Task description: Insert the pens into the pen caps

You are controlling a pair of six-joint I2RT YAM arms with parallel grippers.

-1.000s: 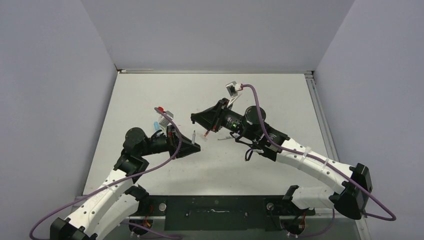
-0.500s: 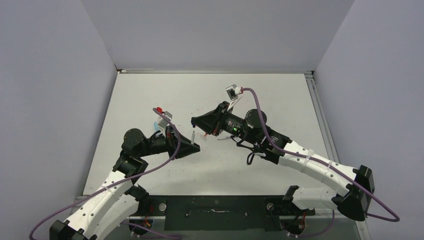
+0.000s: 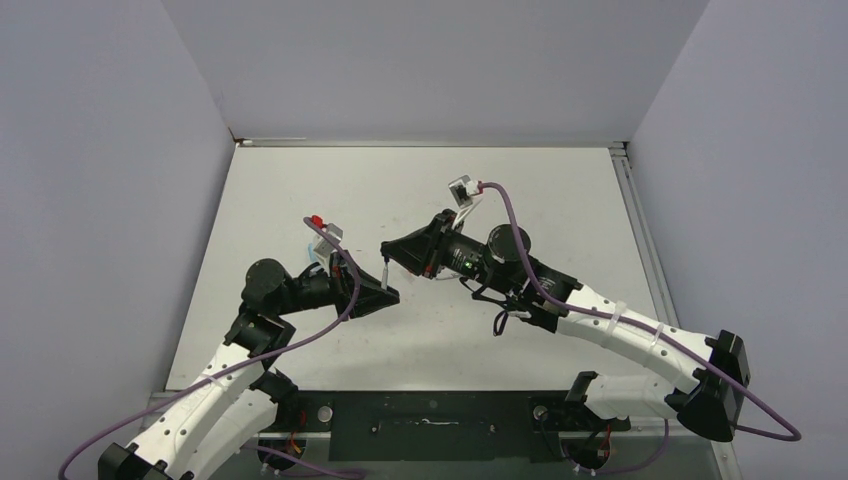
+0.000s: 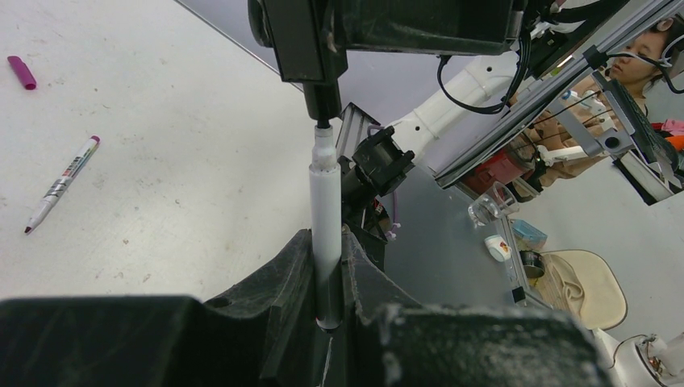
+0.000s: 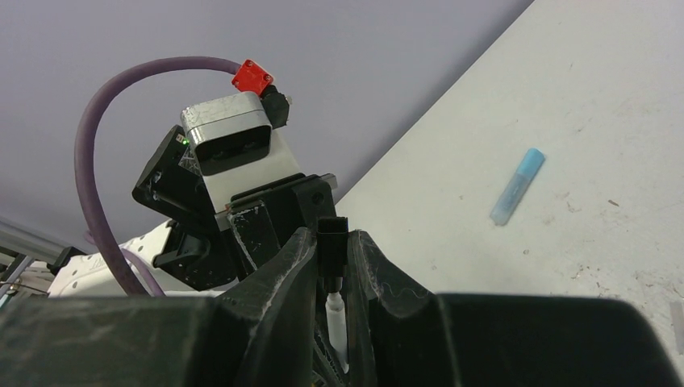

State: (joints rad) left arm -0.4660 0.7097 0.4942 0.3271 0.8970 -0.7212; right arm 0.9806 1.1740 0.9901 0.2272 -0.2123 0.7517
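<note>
Left hand's (image 3: 388,287) pen (image 4: 326,226), right hand's (image 3: 388,248) cap (image 5: 332,244): touching?

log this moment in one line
left gripper shut on thin grey-white pen; right gripper shut on short black cap; cap meeting pen tip

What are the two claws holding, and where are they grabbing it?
The left claw grips the pale pen near its bottom end. The right claw pinches a short black cap by its sides.
</note>
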